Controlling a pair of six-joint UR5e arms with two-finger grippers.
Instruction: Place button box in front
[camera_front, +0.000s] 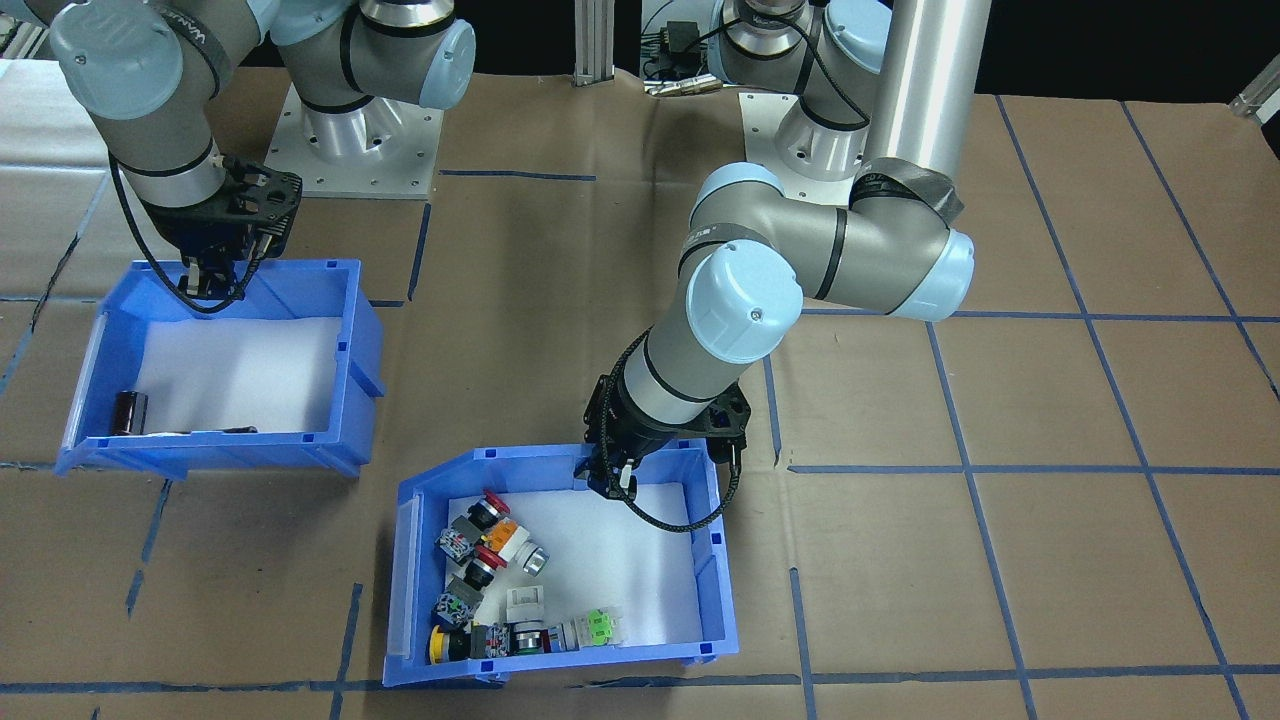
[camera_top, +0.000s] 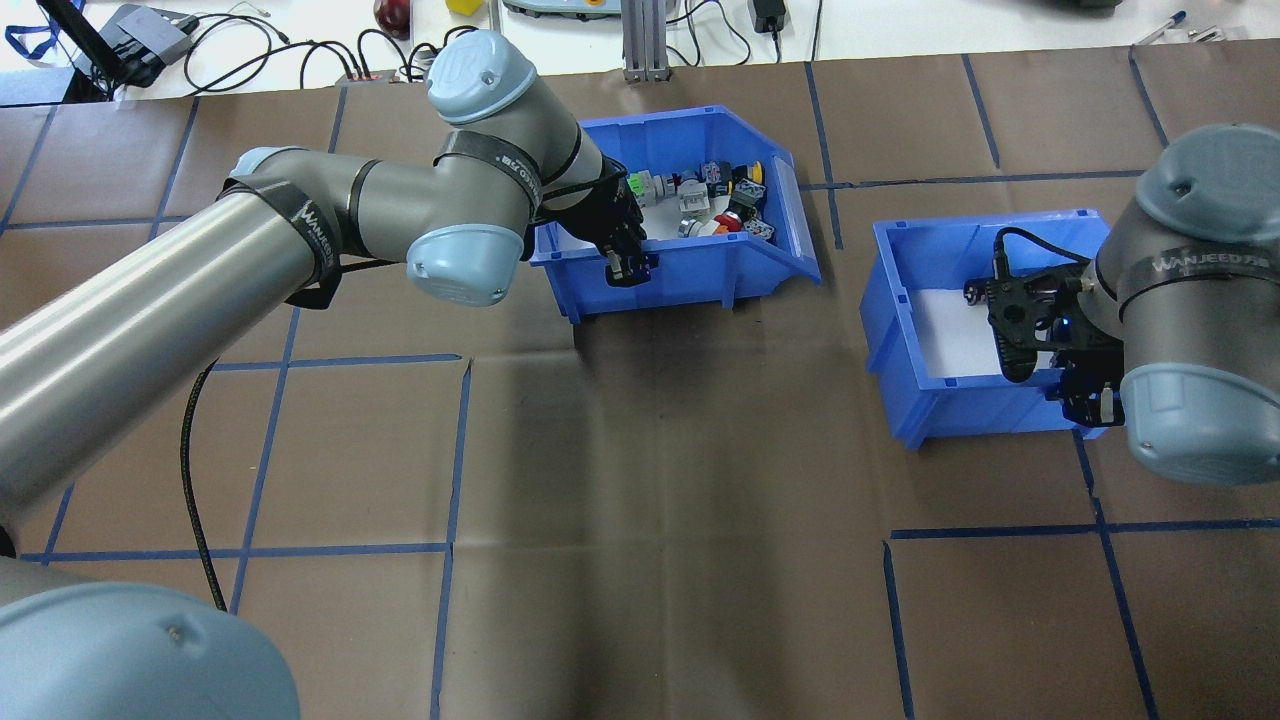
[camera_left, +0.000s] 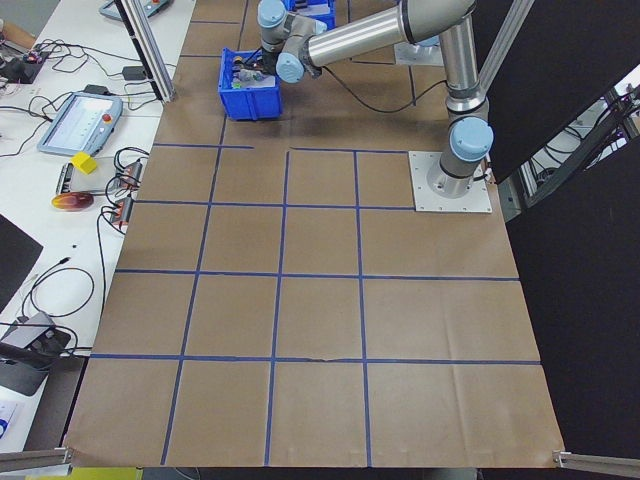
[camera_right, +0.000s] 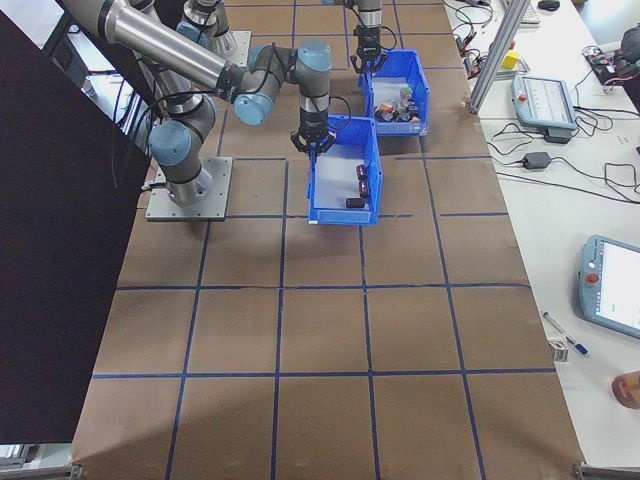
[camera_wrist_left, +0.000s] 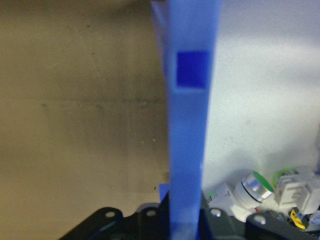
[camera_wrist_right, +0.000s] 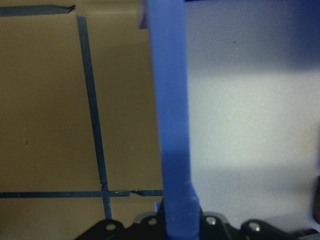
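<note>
**Each hand clamped on the wall of a blue box**

Front-facing view: the left hand (camera_front: 612, 478) sits on the back wall of the button box (camera_front: 705, 560), which stands on the brown paper surface (camera_front: 1000, 560) toward the operators' side. The push-buttons (camera_front: 490, 580) lie heaped toward the box's cut-away end. The right hand (camera_front: 215, 278) sits on the back wall of the second box (camera_front: 360, 330), which holds a dark cylinder (camera_front: 129, 412) on white foam.

Overhead view: the left hand (camera_top: 628, 262) straddles the near wall of the button box (camera_top: 700, 265), one finger inside and one outside. The right hand (camera_top: 1090, 395) does the same on the near wall of the second box (camera_top: 900, 390). The two boxes stand apart, separated by a blue tape line (camera_top: 826, 180).

Left wrist view: the box wall (camera_wrist_left: 190, 125) runs straight up between the fingers, which are closed onto it; buttons (camera_wrist_left: 255, 187) lie just inside on the foam.

Right wrist view: a blue wall (camera_wrist_right: 172, 125) is pinched the same way, with foam to one side and taped paper to the other.
</note>
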